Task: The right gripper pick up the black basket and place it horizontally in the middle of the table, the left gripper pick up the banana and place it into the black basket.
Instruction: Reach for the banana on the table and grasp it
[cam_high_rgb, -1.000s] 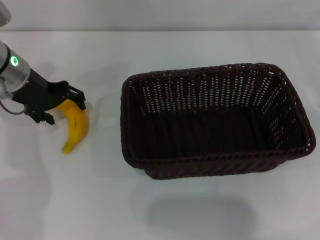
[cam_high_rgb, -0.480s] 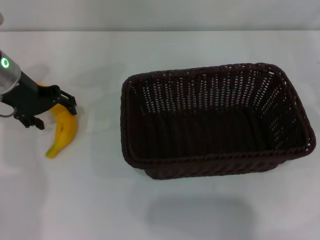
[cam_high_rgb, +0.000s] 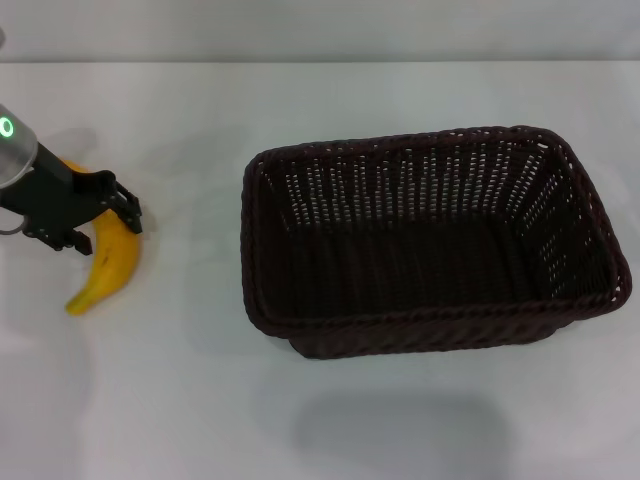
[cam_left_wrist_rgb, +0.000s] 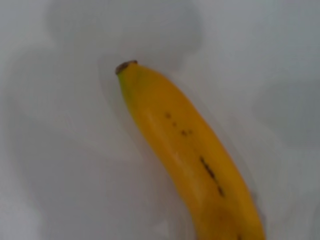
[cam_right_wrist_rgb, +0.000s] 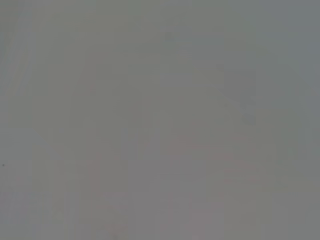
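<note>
Head view: left claw (cam_high_rgb: 105, 215) astride banana (cam_high_rgb: 108, 268).

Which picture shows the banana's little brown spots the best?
The left wrist view: the banana fills it, with specks and dark tip plain. In the head view the left gripper covers its middle; only the yellow lower half and a bit of the upper end show. The right wrist view shows no banana.
</note>
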